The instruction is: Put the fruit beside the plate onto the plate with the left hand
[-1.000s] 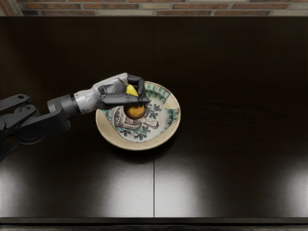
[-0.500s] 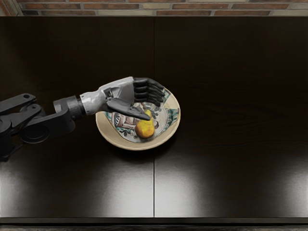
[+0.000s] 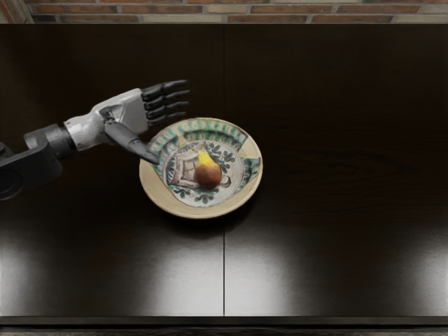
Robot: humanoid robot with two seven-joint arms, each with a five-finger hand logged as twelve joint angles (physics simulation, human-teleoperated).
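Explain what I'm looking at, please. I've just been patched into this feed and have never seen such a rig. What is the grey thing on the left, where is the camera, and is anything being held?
This is a single simulated picture from the robot's head camera. It looks down at a slant on a dark table, with a brick wall along the far edge. The grey thing is the robot's left hand, whose arm comes in from the picture's left edge. Its fingers are spread and hold nothing. The hand hovers by the left rim of a patterned plate. A yellow-brown pear lies near the middle of the plate, apart from the hand. The right arm is out of view.
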